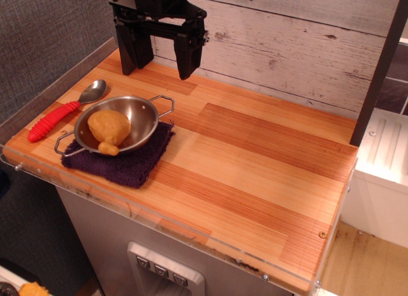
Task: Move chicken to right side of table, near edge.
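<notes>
The chicken (108,130), a golden-tan toy drumstick, lies inside a steel bowl (148,111) on the left part of the wooden table (255,162), its knobbed bone end pointing toward the front. My black gripper (157,59) hangs open and empty above the table's back left, behind the bowl, with its two fingers spread wide apart. It is well clear of the chicken.
The bowl rests on a dark purple cloth (124,161). A spoon with a red handle (60,114) lies at the left edge. A clear acrylic rim (191,235) runs along the front. A dark post (379,73) stands at the back right.
</notes>
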Tool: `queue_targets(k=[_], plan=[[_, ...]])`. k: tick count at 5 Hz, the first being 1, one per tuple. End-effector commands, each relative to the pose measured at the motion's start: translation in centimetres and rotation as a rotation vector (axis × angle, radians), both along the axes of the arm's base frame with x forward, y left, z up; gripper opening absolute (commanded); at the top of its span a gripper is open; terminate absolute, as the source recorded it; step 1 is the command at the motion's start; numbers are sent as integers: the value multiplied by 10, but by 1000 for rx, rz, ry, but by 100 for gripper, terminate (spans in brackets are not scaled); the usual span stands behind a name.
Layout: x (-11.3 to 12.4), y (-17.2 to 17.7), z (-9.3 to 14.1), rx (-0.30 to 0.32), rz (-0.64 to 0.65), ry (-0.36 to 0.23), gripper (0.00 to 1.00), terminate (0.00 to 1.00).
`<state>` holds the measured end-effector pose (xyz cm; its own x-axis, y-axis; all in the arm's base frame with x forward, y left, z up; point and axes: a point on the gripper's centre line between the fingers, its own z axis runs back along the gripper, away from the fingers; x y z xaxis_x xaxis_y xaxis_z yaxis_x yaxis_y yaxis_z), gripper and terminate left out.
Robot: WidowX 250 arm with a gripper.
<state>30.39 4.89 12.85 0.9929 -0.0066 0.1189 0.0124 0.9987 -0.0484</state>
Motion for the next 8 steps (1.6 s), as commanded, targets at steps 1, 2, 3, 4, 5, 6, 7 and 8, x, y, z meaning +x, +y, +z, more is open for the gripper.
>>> queue_targets(k=[1, 2, 3, 4, 5, 6, 7, 8], plan=[[0, 0, 0, 0, 0, 0, 100, 0], [-14, 10, 2, -36, 61, 22, 100, 0], [-36, 31, -9, -51, 160, 60, 100, 0], [-51, 52, -14, -29, 216, 69, 100, 0], [-54, 63, -24, -2, 266, 77, 100, 0], [-47, 63, -36, 34, 288, 46, 100, 0], [-37, 59, -52, 55, 275, 50, 100, 0], [-32, 56, -63, 69, 263, 62, 100, 0]])
